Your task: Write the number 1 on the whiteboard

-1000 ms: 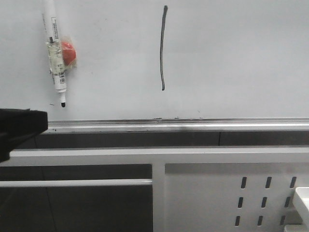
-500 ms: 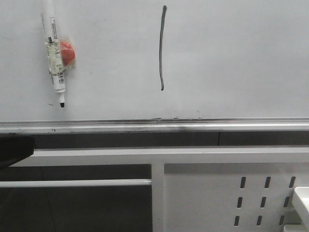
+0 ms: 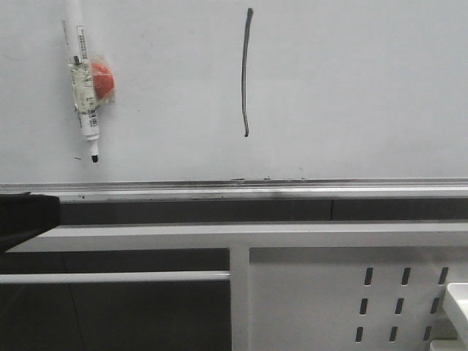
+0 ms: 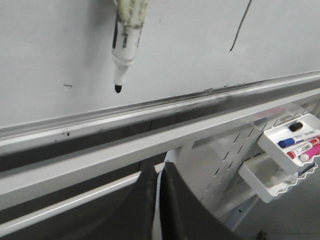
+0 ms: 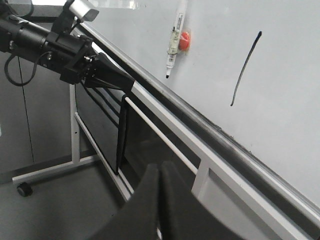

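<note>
The whiteboard (image 3: pixel 351 95) fills the upper front view, with its silver tray rail (image 3: pixel 256 189) along the lower edge. The number 1 (image 3: pixel 246 73) is a thin dark, slightly curved vertical stroke on it; it also shows in the left wrist view (image 4: pixel 240 27) and the right wrist view (image 5: pixel 246 67). A marker pen (image 3: pixel 84 80) hangs tip down on the board by a red magnet (image 3: pixel 104 79). My left gripper (image 3: pixel 51 213) is shut and empty, below the rail and under the pen (image 4: pixel 124 45). My right gripper (image 5: pixel 160 172) is shut and empty, low and away from the board.
A white perforated metal panel (image 3: pixel 351 292) and white frame bars (image 3: pixel 219 235) stand below the board. A small white tray (image 4: pixel 292 150) holding several coloured markers hangs on the panel at the right. The left arm (image 5: pixel 45 42) shows in the right wrist view.
My left gripper has dropped from level with the rail to below it and drawn back left. The stroke and the pen have not changed.
</note>
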